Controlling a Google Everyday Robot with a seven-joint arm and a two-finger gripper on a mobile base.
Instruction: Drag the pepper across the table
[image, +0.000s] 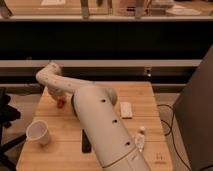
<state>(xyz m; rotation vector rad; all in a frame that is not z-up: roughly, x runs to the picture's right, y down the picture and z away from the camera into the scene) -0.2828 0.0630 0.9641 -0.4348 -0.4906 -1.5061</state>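
– Where is the pepper (61, 104) on the surface (145, 100)?

– It lies in the far left part, near the left edge and not far from the far edge. The gripper (59, 96) is right above it, at the end of the white arm (100, 125), which comes from the near side and bends over to the left.

– Does the gripper hold it?

– The jaws are closed, but if they have the pepper, I cannot tell.

– Which way does the pepper point?

– It is too small here; its long axis I cannot tell.

– How much room is around it?

– Toward the near side there is bare wood until the white cup (39, 131), which stands near the left edge. To the right the arm covers the middle. To the right of the arm, on the right half, lie a white flat object (126, 109) and a small bottle (140, 139). A dark flat object (86, 141) lies beside the arm at the near side. The far right corner is bare wood.
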